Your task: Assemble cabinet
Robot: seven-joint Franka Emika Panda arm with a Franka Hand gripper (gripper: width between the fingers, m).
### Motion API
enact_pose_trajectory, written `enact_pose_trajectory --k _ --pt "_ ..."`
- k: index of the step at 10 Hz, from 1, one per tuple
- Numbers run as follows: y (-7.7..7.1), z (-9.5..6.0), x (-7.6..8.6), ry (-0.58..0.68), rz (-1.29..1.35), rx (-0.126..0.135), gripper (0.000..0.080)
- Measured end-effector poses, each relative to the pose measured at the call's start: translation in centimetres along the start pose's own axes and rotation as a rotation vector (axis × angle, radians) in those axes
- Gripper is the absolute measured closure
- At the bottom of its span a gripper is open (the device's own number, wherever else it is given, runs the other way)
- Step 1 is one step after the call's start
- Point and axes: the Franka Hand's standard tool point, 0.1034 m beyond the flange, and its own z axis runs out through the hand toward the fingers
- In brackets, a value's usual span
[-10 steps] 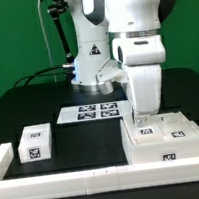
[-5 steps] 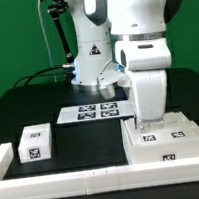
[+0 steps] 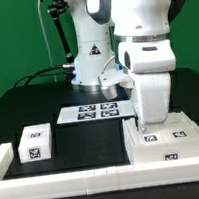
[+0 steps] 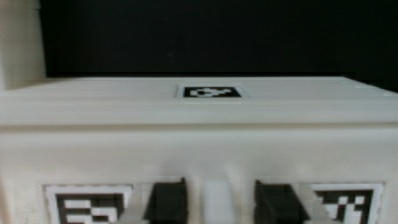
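The cabinet [image 3: 166, 145] is a large white box body with black-and-white tags. It lies at the front of the exterior view's right. My gripper [image 3: 148, 125] stands straight down over its top, near the far left corner. In the wrist view the cabinet [image 4: 196, 120] fills the lower two-thirds of the picture. My gripper [image 4: 226, 203] shows two dark fingers [image 4: 169, 202] set apart, between two tags. White cabinet surface lies in the gap. The jaws are open and hold nothing.
A small white block [image 3: 35, 144] with tags lies at the exterior view's left. The marker board [image 3: 92, 112] lies flat in the middle, in front of the arm's base. A low white border rail [image 3: 67, 182] runs along the front edge.
The wrist has shifted slightly toward the exterior view's right and a little lower over the cabinet. The cabinet has shifted slightly right, and the small block has not moved.
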Motion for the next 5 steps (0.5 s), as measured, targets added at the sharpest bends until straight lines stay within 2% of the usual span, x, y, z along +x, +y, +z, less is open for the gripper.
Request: enact_pose_trajectory --k 2,3,4,5 --pt "0.0 -0.1 -0.6 0.000 -0.040 -0.001 0.0290" --pt "-0.2 -0.1 -0.6 -0.001 -0.031 -0.001 0.0290" --pt "-0.7 -0.5 -0.4 -0.006 0.016 -0.015 0.0077" --pt "-1.8 -1.1 -0.3 -0.002 0.073 -0.042 0.0077"
